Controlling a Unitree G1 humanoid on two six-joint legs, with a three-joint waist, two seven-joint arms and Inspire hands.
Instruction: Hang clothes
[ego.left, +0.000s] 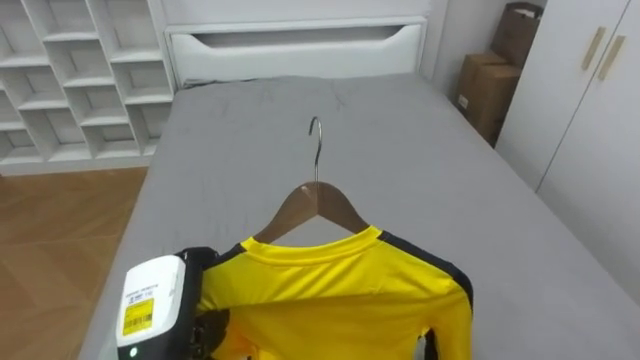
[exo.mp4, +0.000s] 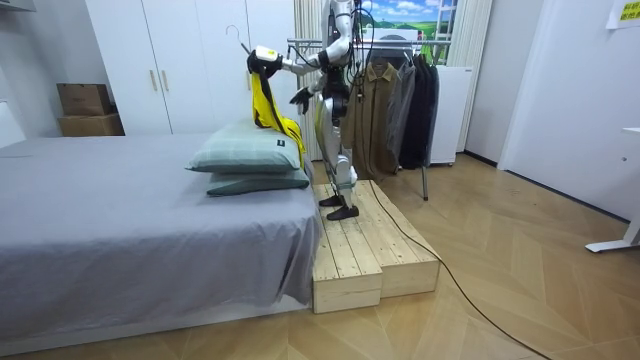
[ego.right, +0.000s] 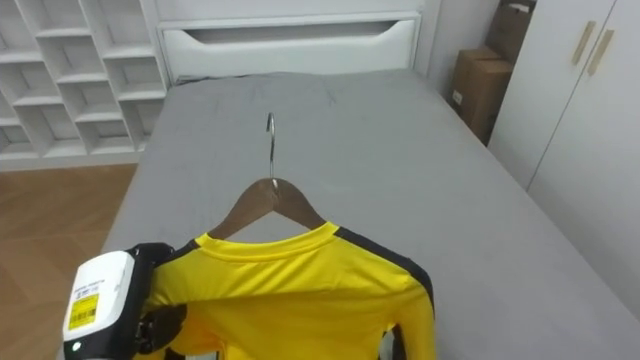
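The left hand (ego.left: 200, 325) clutches the yellow shirt (ego.left: 340, 290), on its wooden hanger (ego.left: 312, 200), by one shoulder, aloft above the bed (ego.left: 450, 170). This looks like the carrying step. Next, the robot needs to turn from the bed and hook the hanger beside the dark garments (exo.mp4: 400, 110) hanging past the bed's end. Whether the right hand (exo.mp4: 300, 98) is clenched cannot be told.

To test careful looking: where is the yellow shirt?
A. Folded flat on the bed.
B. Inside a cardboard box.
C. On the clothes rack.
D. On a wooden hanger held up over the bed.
D: the yellow shirt sits on the wooden hanger, raised over the grey bed at the left hand; the right hand is lower, apart from it.
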